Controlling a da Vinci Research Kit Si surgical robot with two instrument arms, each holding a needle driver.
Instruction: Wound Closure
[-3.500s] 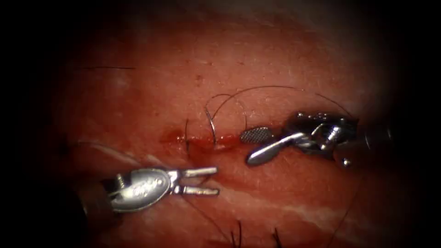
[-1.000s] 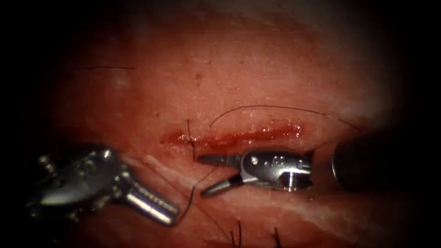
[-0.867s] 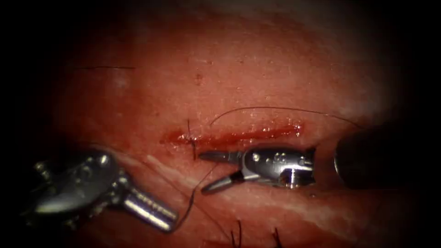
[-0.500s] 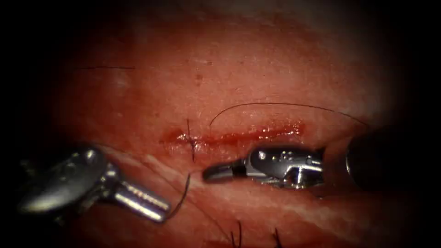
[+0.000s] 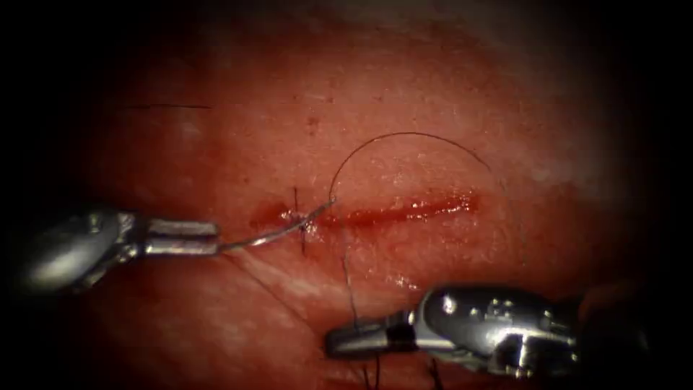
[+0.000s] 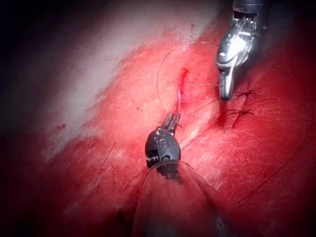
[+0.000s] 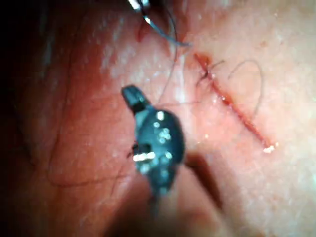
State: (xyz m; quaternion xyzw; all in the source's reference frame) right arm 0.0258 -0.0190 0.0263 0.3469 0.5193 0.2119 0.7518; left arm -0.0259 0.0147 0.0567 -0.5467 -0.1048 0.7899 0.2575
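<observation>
Left steel needle driver: jaws clamped on tip end of thin curved steel needle, rear end over horizontal red cut near dark stitch | Right steel needle driver: jaws clamped on dark thread below cut | Step, judged: thread handling; needle entry into pink tissue not discernible | Requirement: maintain thread slack.

A bright pool of light falls on the middle of the endoscope view and fades on every side into a deep black surround, with a pale, whitish glare showing toward the upper right edge of the lit patch.
</observation>
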